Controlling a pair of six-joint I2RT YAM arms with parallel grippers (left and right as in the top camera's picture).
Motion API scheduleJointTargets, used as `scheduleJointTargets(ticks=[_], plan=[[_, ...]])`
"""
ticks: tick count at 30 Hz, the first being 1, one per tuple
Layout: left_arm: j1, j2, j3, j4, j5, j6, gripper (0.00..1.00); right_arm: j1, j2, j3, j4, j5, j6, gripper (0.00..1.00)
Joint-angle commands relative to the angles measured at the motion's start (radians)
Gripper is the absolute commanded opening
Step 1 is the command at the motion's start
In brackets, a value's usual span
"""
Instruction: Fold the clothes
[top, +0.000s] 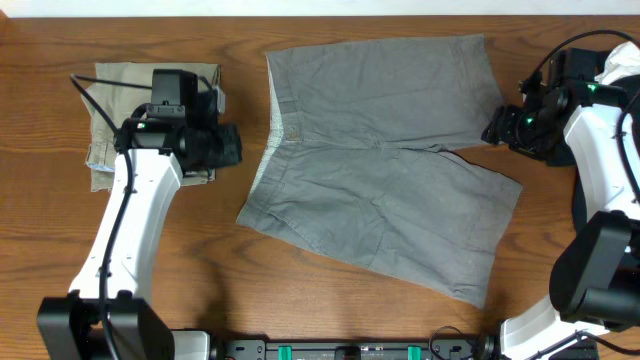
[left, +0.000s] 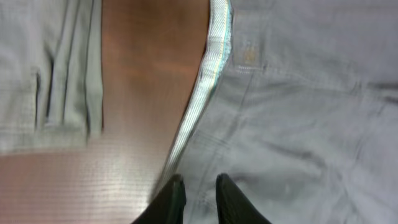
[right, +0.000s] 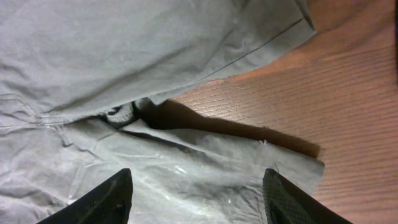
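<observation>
While the mid-grey wrinkled cotton shorts (top: 380, 150) are lying spread flat at the centre of the brown wooden table (top: 40, 180), the right gripper (right: 196, 196) is hovering wide-jawed at their three o'clock hem, and the left gripper (left: 198, 198), narrowly parted and holding nothing, is hanging at their nine o'clock waistband near folded khaki-beige trousers (top: 110, 150).

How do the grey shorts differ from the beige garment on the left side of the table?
The grey shorts lie spread open flat, both legs apart; the beige garment is folded into a compact stack. The grey shorts cover far more tabletop than the beige garment. The grey shorts sit mid-table; the beige garment lies partly under the left arm. Both are woven fabric resting on the wooden table.
</observation>
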Motion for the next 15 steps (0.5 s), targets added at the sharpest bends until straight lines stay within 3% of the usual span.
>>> scheduleJointTargets(ticks=[1, 3, 5, 6, 15], plan=[[-0.002, 0.056, -0.015, 0.110, 0.026, -0.003, 0.06, 0.002, -0.021, -0.002, -0.002, -0.002, 0.026, 0.66], [-0.011, 0.098, -0.015, 0.230, 0.059, -0.004, 0.06, 0.006, -0.021, -0.008, -0.001, 0.000, 0.025, 0.72], [-0.024, 0.142, -0.015, 0.331, 0.086, -0.004, 0.06, 0.005, -0.021, -0.013, -0.001, 0.000, 0.026, 0.97], [-0.035, 0.171, -0.015, 0.384, 0.098, -0.004, 0.06, 0.004, -0.021, -0.014, -0.001, 0.000, 0.026, 0.99], [-0.127, 0.411, -0.015, 0.727, 0.163, -0.005, 0.06, 0.004, -0.021, -0.014, -0.001, -0.001, 0.026, 0.99]])
